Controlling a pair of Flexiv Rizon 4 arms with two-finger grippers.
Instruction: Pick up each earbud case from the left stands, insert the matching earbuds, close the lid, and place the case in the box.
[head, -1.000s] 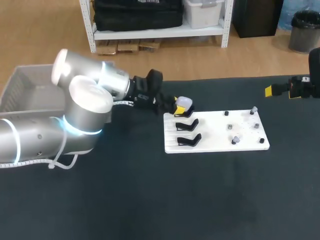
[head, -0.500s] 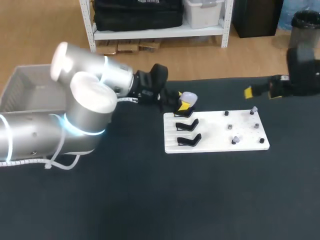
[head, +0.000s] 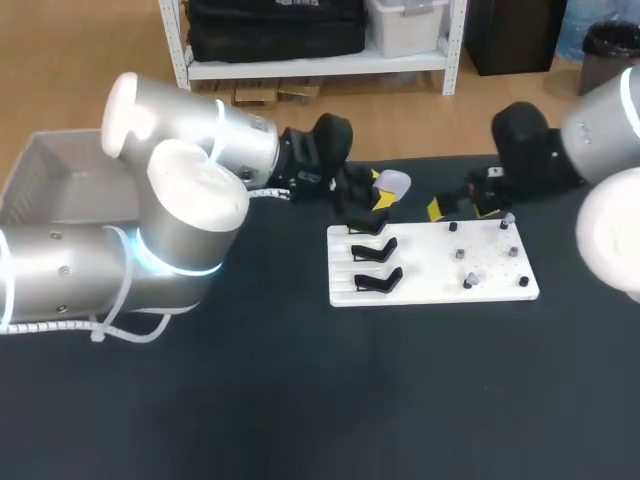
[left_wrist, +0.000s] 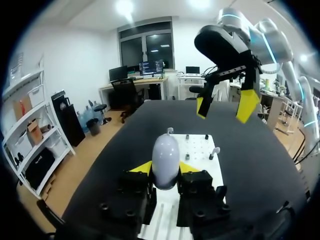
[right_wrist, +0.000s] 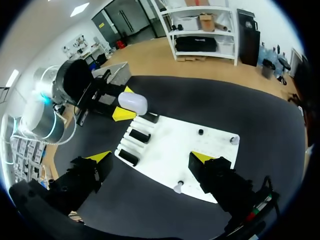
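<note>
Lift-off is done: the earbud case, pale and rounded, sits pinched between the yellow tips of the left gripper, which grips it from both sides. It is in the upper middle of the head view, clear of the stands. A second ago it hung right at the topmost stand; it has since risen and drifted rightward. All three stands look bare now. Beyond them on the white board the small earbuds stand among dark pegs (only two pale ones are plain to see). The right gripper, spread wide and holding nothing, has swept in from the right edge and now hovers near the case. I judge that inserting the earbuds comes next; the box at far left waits.
</note>
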